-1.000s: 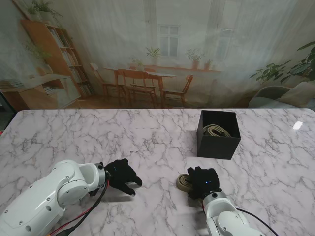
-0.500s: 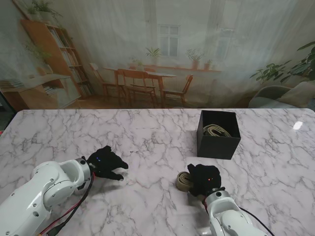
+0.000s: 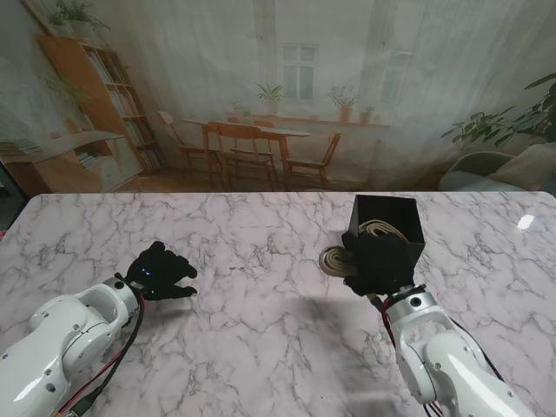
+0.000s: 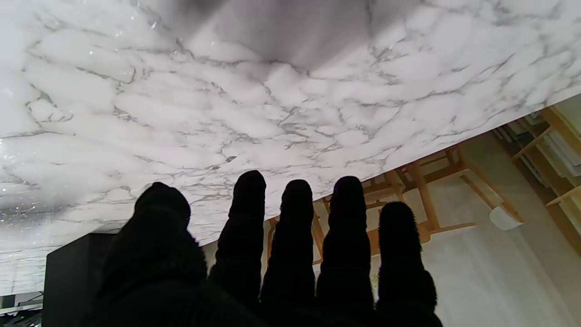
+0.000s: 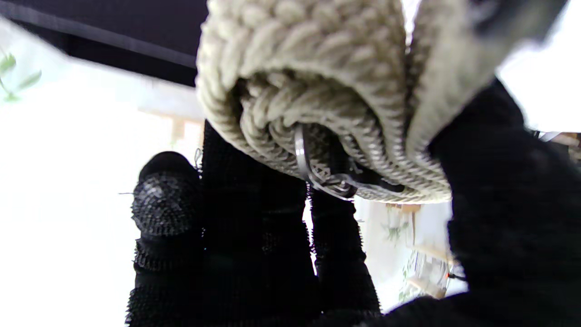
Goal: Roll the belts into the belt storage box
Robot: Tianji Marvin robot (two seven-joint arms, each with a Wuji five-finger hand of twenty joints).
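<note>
1. Right black-gloved hand [image 3: 380,263] grips a coiled beige woven belt [image 3: 335,260], held just at the near-left corner of the black square storage box [image 3: 399,219]; the hand hides the box's near wall.
2. Inside the box, another rolled beige belt [image 3: 383,229] shows only partly.
3. From the right wrist, the held coil [image 5: 317,91] fills the blurred view, a metal buckle [image 5: 313,172] at its centre.
4. Left black-gloved hand [image 3: 161,274] hovers with fingers [image 4: 295,236] spread, holding nothing, toward the table's left edge.
5. White grey-veined marble table [image 3: 261,252] stands before a printed dining-room backdrop [image 3: 261,113].
</note>
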